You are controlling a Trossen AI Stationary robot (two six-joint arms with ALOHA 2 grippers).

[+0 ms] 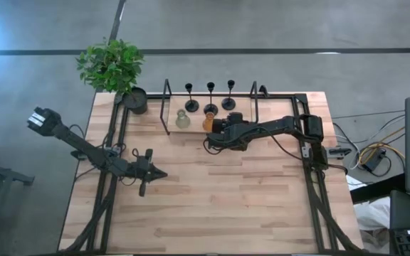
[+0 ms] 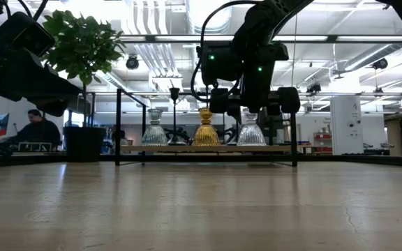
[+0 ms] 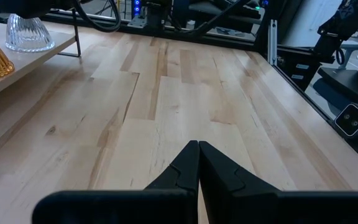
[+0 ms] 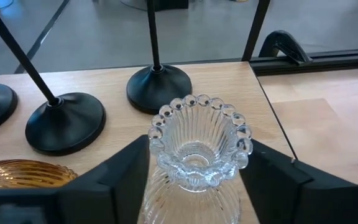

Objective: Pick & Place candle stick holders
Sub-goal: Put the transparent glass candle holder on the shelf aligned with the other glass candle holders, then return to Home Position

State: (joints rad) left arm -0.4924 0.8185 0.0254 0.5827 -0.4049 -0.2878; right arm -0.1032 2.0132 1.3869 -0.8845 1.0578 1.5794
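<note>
Three black holders (image 1: 210, 107) with thin stems stand in a row at the back of a low wooden shelf (image 2: 173, 148). In front of them stand a grey-green glass holder (image 1: 182, 119), an amber one (image 2: 204, 132) and a clear one (image 4: 197, 149). My right gripper (image 4: 197, 171) is open around the clear holder, over the shelf's right part. My left gripper (image 1: 161, 173) is shut and empty, over the table's left middle. It also shows in the left wrist view (image 3: 199, 155). My right gripper has the clear holder's ribbed body (image 4: 157, 186), just below its beaded rim, between its two open fingers. The fingers slant down from the table's right and near side. The holder is upright, with its base (image 2: 251, 139) on the shelf.
A round black pot with a green plant (image 1: 135, 99) stands at the table's far left corner. Black rails (image 1: 166, 107) rise at both ends of the shelf. Bare wood (image 1: 226, 199) takes up the near half of the table. People sit in the room beyond.
</note>
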